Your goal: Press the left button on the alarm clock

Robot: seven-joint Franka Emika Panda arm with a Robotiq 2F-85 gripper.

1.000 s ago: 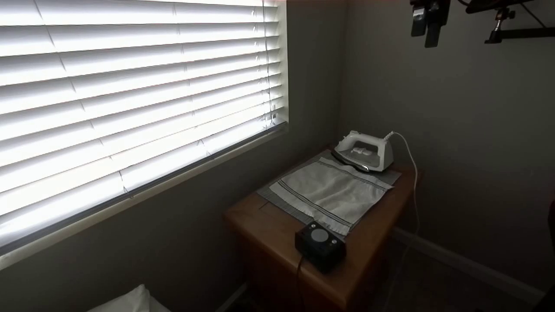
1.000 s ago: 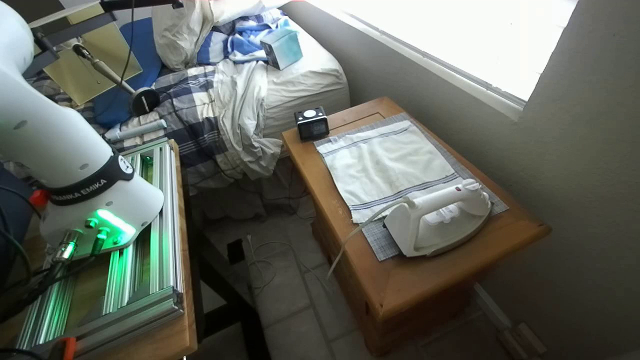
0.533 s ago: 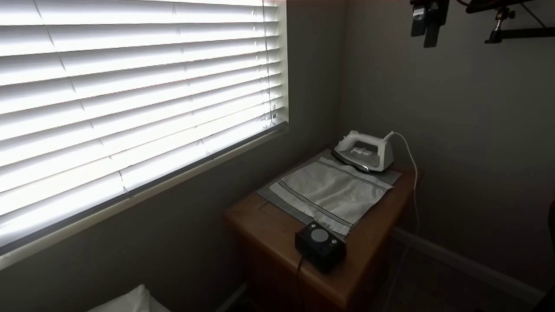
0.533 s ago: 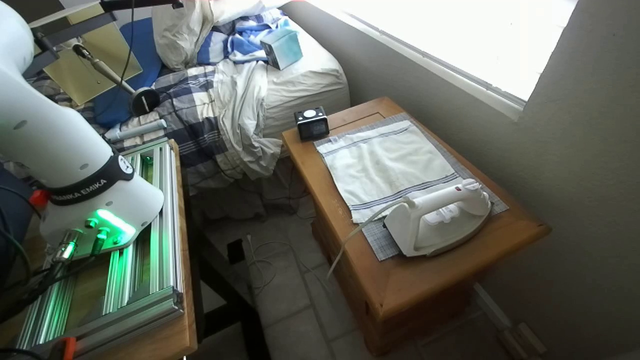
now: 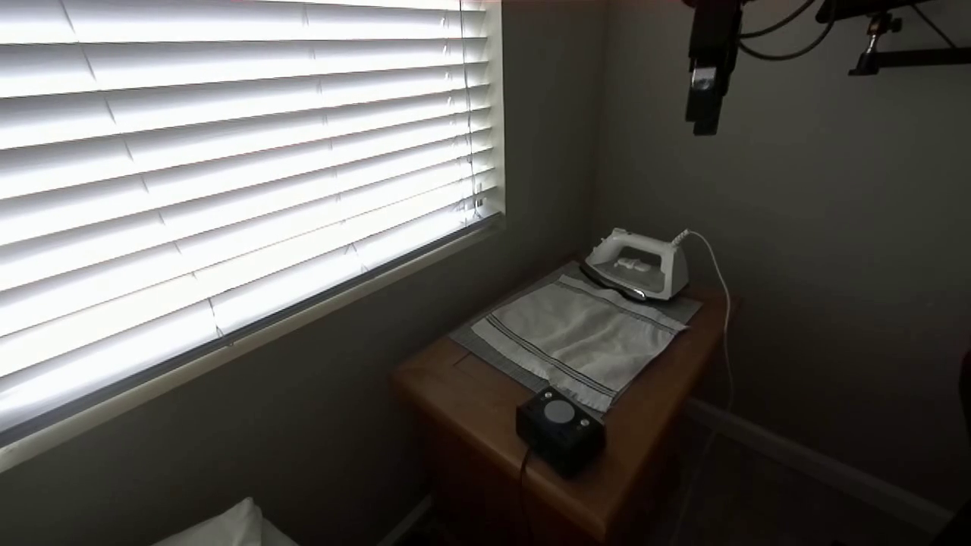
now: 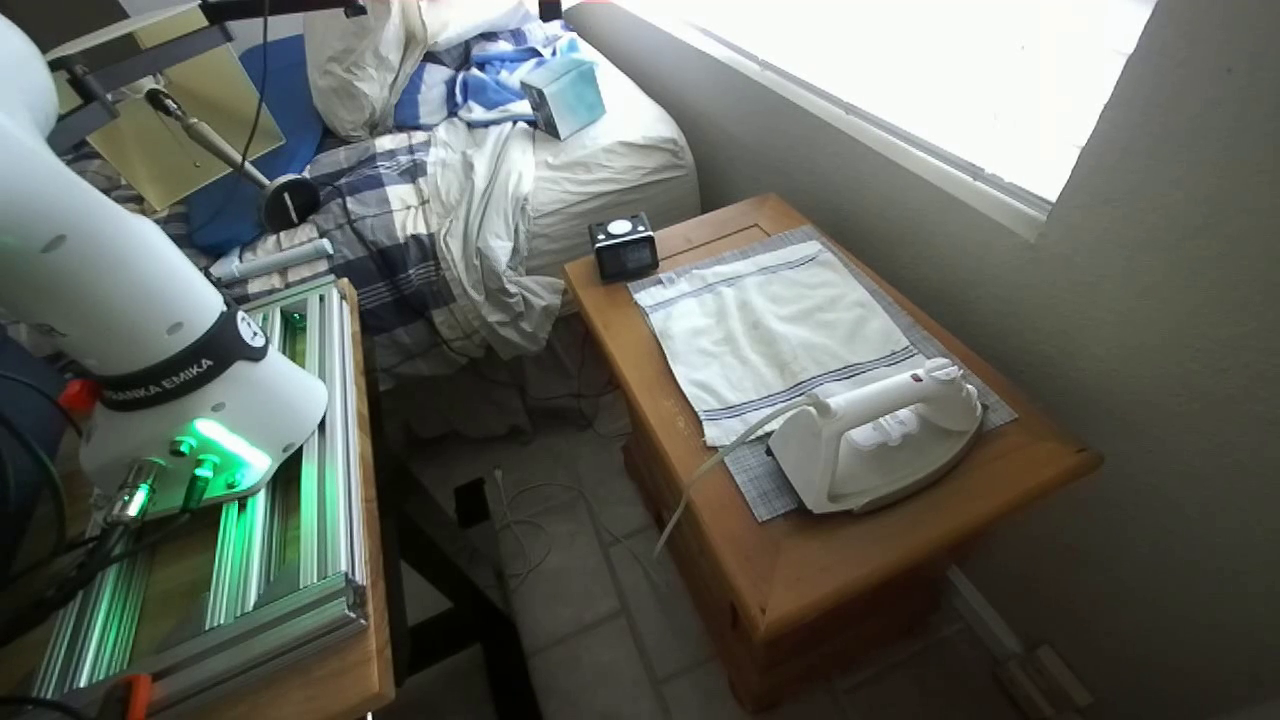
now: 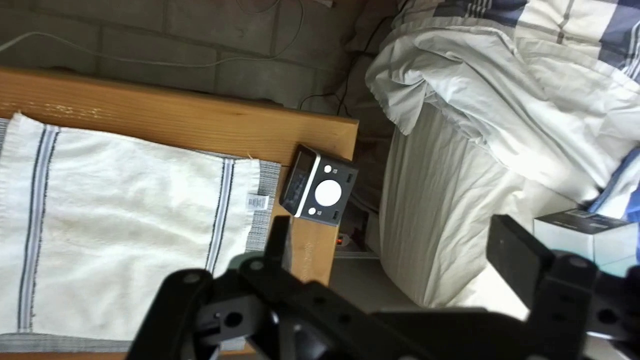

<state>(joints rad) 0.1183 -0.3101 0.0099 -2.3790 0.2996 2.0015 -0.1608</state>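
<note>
The black boxy alarm clock [image 5: 561, 432] sits on the near corner of the wooden nightstand in an exterior view; it also shows in an exterior view [image 6: 625, 255] and in the wrist view [image 7: 319, 186]. Its top has a large white round button between two small round ones. Its screen faces the cloth. My gripper [image 5: 705, 125] hangs in the air, high above the nightstand. In the wrist view my gripper [image 7: 390, 225] is wide open with nothing between the fingers. The clock lies beyond the fingertips, nearer the left finger, untouched.
A white iron [image 6: 880, 440] with a trailing cord stands at one end of the nightstand [image 6: 790, 570]. A white striped cloth [image 6: 780, 320] lies on a grey mat beside the clock. A bed [image 6: 610, 190], wall and window blinds [image 5: 250, 152] surround the nightstand.
My gripper has moved lower and to the left in an exterior view, and has turned a little. A dark tip now shows at the top edge of an exterior view. The clock has not moved.
</note>
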